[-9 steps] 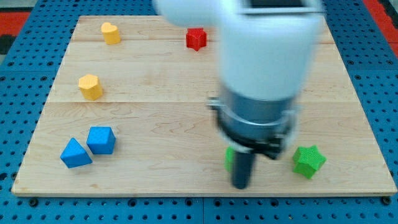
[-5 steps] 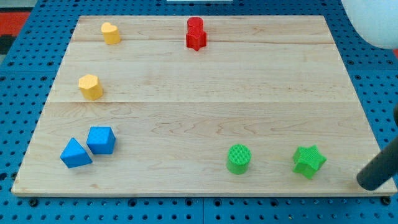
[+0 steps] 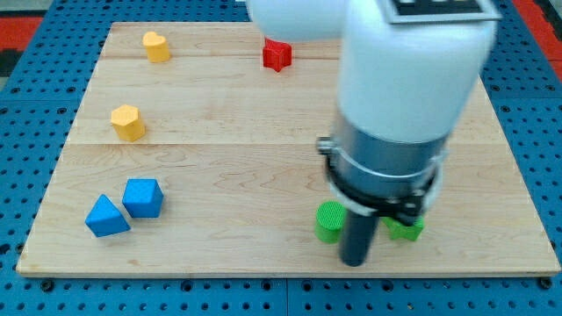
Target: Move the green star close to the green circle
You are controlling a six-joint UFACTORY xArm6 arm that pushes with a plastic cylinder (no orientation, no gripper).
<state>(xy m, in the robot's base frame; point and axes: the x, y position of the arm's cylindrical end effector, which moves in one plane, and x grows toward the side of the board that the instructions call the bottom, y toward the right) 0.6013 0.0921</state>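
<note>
The green circle (image 3: pixel 329 221) stands near the view's bottom edge of the wooden board (image 3: pixel 219 132). The green star (image 3: pixel 405 228) lies just to its right, mostly hidden behind the arm's body; only a small part shows. My tip (image 3: pixel 354 261) is on the board between the two, slightly below them, close to the circle's right side and the star's left side. Whether it touches either block cannot be told.
A blue triangle (image 3: pixel 106 216) and a blue cube (image 3: pixel 143 197) sit at the bottom left. Two yellow blocks (image 3: pixel 128 122) (image 3: pixel 156 46) are at the left. A red star (image 3: pixel 277 55) is at the top, partly under the arm.
The arm swung from the board's far right back over the bottom middle. The green star has shifted left, closer to the green circle.
</note>
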